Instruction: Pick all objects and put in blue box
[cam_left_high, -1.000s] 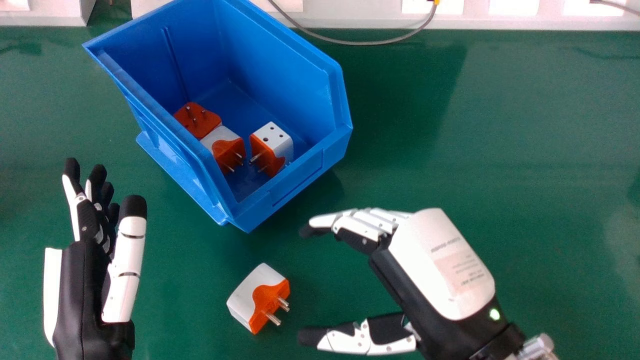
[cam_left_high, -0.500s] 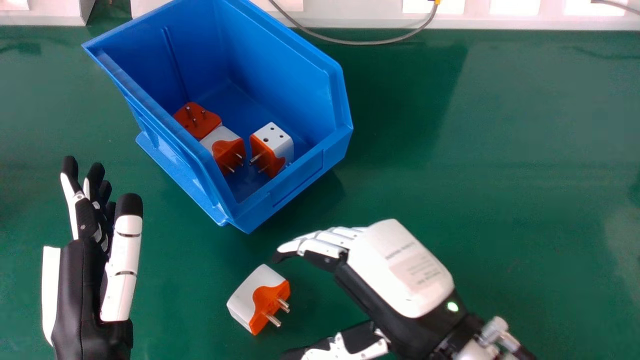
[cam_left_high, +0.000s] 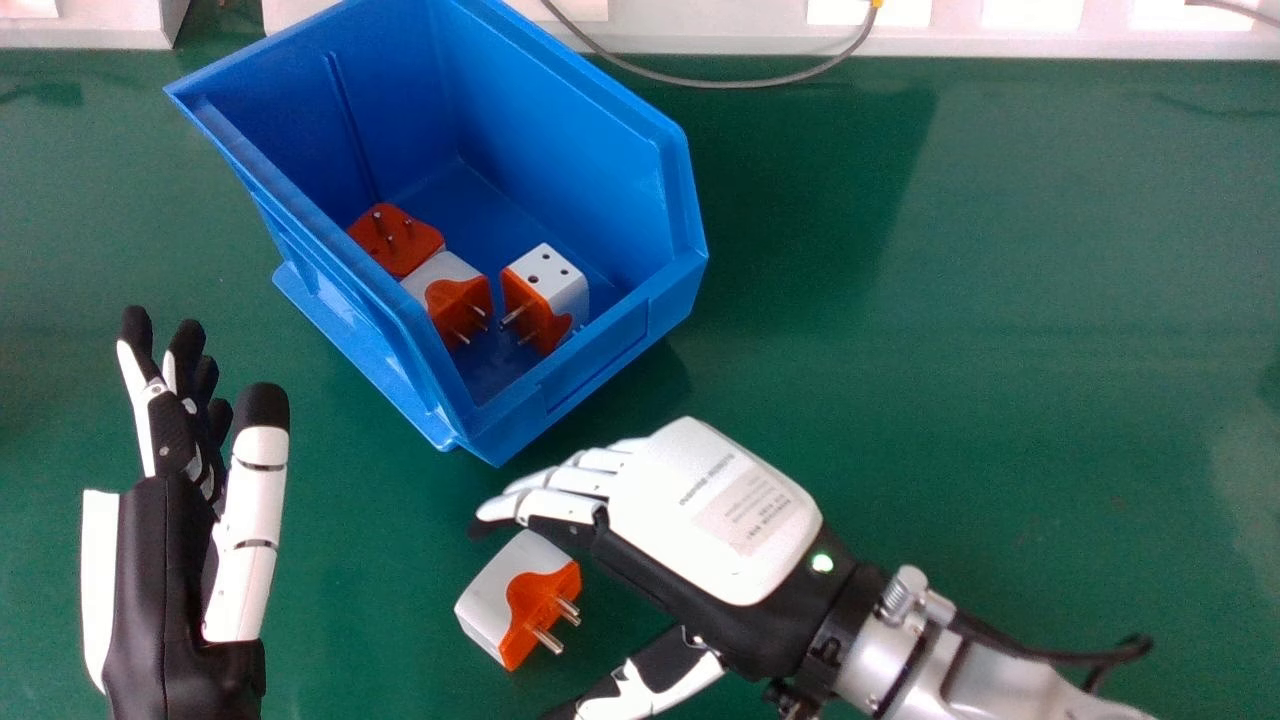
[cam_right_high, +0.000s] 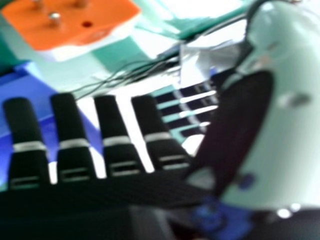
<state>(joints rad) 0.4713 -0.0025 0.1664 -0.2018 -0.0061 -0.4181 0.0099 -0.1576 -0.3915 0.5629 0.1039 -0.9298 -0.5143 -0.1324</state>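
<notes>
On the green table, in front of the blue box (cam_left_high: 590, 375), lies a white and orange plug adapter (cam_left_high: 519, 600), its pins toward the right. My right hand (cam_left_high: 700, 520) is open around its right side, fingers past its far edge and thumb on the near side, holding nothing. In the right hand view the adapter (cam_right_high: 75, 25) appears beyond the open hand (cam_right_high: 117, 145). Inside the box are an orange adapter (cam_left_high: 397, 240) and two white and orange ones (cam_left_high: 447, 290) (cam_left_high: 546, 295). My left hand (cam_left_high: 175, 520) is open and upright at the left.
A grey cable (cam_left_high: 700, 83) loops behind the box, before a white ledge (cam_left_high: 1000, 42) along the table's far edge. The box's near corner stands just beyond my right hand's fingers.
My right hand has moved left and come to the loose adapter, its fingers now reaching past the far side. The left hand has barely shifted, and the adapters and box have stayed put.
</notes>
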